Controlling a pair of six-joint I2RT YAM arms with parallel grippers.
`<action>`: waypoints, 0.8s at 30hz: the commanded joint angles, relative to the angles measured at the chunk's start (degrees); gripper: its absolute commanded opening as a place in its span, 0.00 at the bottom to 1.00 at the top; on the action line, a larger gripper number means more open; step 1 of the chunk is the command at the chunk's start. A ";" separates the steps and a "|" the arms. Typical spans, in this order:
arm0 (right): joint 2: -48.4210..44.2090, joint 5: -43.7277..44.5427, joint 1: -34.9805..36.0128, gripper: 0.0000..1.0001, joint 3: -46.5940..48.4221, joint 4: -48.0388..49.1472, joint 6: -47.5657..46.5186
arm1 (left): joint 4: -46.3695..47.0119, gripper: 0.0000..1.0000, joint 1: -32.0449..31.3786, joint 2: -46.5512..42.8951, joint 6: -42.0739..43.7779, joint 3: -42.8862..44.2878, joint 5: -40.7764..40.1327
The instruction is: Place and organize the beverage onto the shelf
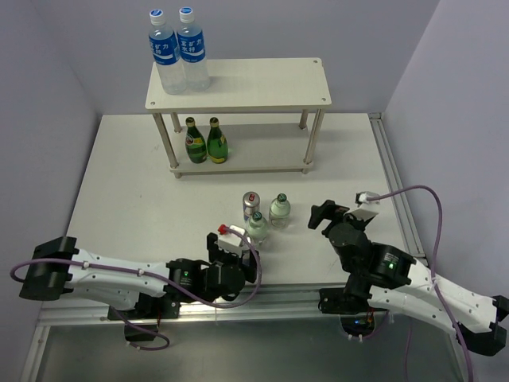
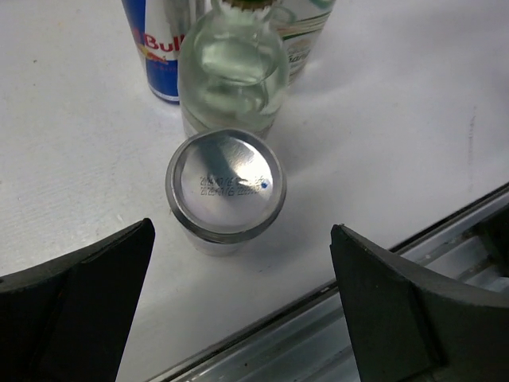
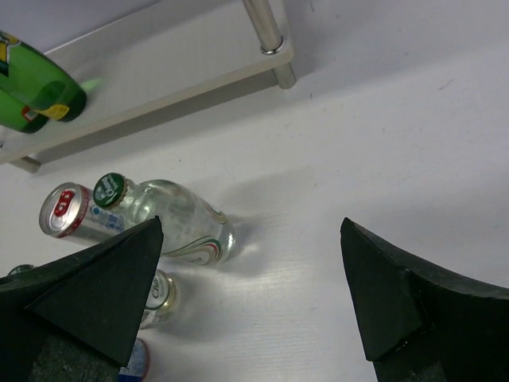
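Two dark green bottles (image 1: 206,141) stand on the lower board of the cream shelf (image 1: 262,95). On the table stand a silver-blue can (image 1: 251,204) and two clear green-capped bottles (image 1: 279,209), (image 1: 256,226). In the left wrist view a second can (image 2: 225,191) stands just ahead of my open, empty left gripper (image 2: 242,239), in front of a clear bottle (image 2: 231,76) and the first can (image 2: 159,48). My right gripper (image 3: 251,225) is open and empty, to the right of a clear bottle (image 3: 171,219) and a can (image 3: 67,211). In the top view the left gripper (image 1: 233,240) hides the second can.
Two tall water bottles with blue labels (image 1: 179,48) stand on the left of the shelf's top board. A metal rail (image 1: 238,306) runs along the table's near edge, close behind the left gripper. Grey walls enclose the table on three sides.
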 commanded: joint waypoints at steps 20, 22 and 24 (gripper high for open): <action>32.53 -16.09 -3.49 1.00 -1.29 35.55 -8.37 | 28.78 0.42 5.03 16.31 5.58 -6.04 -7.42; 34.90 -16.00 -3.58 1.00 -1.64 37.92 -7.84 | 28.26 0.20 5.11 16.92 5.14 -5.60 -7.43; 37.01 -15.91 -3.67 1.00 -2.08 39.84 -7.58 | 28.17 0.16 5.11 17.10 5.06 -5.51 -7.25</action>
